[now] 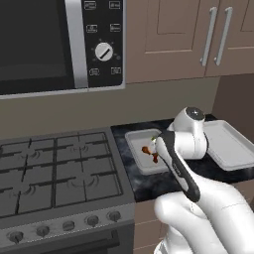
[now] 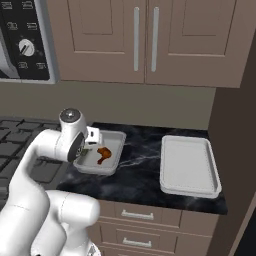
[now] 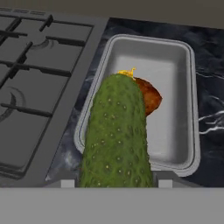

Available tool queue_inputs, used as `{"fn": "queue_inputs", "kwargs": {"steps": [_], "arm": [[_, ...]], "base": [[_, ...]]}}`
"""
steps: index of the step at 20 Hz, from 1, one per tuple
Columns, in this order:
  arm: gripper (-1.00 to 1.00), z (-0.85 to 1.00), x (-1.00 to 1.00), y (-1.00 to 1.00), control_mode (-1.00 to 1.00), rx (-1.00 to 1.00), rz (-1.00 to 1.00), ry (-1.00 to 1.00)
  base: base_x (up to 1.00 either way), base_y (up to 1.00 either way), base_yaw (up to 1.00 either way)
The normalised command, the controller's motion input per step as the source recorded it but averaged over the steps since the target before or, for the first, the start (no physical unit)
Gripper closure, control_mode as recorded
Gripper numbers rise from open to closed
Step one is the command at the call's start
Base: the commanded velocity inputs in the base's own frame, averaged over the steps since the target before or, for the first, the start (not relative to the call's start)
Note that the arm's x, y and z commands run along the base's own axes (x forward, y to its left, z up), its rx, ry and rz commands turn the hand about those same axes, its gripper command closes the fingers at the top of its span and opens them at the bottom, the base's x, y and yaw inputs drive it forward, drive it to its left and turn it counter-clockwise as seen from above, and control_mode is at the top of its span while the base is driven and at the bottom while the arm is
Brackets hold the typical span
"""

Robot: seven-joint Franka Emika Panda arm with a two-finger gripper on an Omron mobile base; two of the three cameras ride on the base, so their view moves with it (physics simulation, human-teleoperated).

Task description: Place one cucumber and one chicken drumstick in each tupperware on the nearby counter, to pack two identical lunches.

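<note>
In the hand view, a knobbly green cucumber (image 3: 116, 135) stands clamped in the end effector (image 3: 114, 183), its tip poised over the inside of a white tupperware (image 3: 186, 70); inside that container lies a brown chicken drumstick (image 3: 148, 97), apparently alone, though the cucumber hides part of the floor; the tupperware sits on the black marbled desk (image 2: 137, 172) just beside the gas stove (image 1: 54, 171); farther along, a second tupperware (image 2: 189, 167) rests well apart; wooden cabinets (image 2: 145, 40) and a microwave (image 1: 59, 44) hang beyond.
</note>
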Motion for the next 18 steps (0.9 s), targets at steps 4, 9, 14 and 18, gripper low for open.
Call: {"fn": "queue_inputs", "kwargs": {"steps": [4, 9, 14, 18], "arm": [[1.00, -0.44, 0.68, 0.05, -1.00, 0.00, 0.00, 0.00], [1.00, -0.35, 0.58, 0.15, -1.00, 0.00, 0.00, 0.02], [1.00, -0.28, 0.49, 0.16, -1.00, 0.00, 0.00, 0.04], [1.00, -0.28, 0.38, 0.01, -1.00, 0.00, 0.00, 0.04]], "base": [[0.00, 0.00, 0.00], [0.00, 0.00, 0.00], [0.00, 0.00, 0.00], [0.00, 0.00, 0.00]]}}
